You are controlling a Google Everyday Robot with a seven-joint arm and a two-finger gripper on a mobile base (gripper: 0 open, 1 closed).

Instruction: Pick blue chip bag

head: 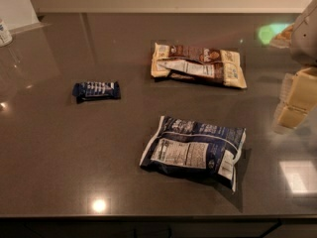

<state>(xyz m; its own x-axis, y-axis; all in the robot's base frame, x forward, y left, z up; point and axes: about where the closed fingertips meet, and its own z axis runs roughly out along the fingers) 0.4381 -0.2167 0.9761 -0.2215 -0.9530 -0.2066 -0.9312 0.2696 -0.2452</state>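
— Dark polished countertop [44, 152], lamp glare on it. Where's the blue chip bag [194, 151]?
— Lying flat toward the front edge, a bit right of the middle, white label panel up. Behind it sits a tan and brown bag [198, 66]; off to the left, a small blue snack bar [96, 90].
— And the gripper [296, 100]?
— Hanging at the right edge, apart from the bag. Clenched or released, I can't tell.

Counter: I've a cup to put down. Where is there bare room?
Bare: left front of the counter, below the snack bar and left of the blue chip bag; also the back left, beyond the bar. Crowded: the right side, where the claw hangs by the tan bag.
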